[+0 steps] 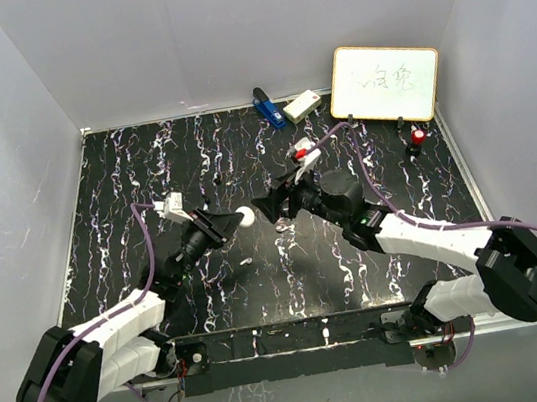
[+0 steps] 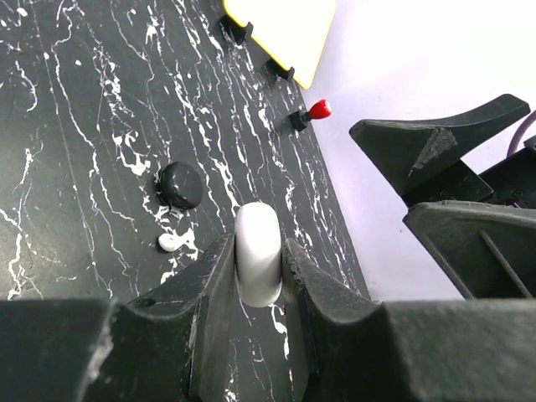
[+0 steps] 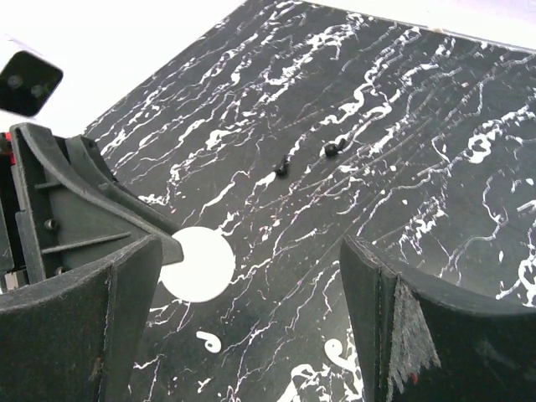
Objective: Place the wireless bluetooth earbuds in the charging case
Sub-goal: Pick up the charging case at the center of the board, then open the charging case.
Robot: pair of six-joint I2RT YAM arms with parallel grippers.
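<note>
White charging case (image 2: 256,239) within left end effector (image 2: 258,251)

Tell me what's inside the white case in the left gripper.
Nothing inside shows: the case, pinched edge-on by the left gripper, presents only its white outer shell. One white earbud lies outside it on the table.

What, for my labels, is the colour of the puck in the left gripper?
White; the puck shows best in the left wrist view.

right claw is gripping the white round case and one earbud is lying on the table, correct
Not quite: the left claw grips the white round case, clear in the left wrist view; the right claw stands open. One earbud does lie on the table.
</note>
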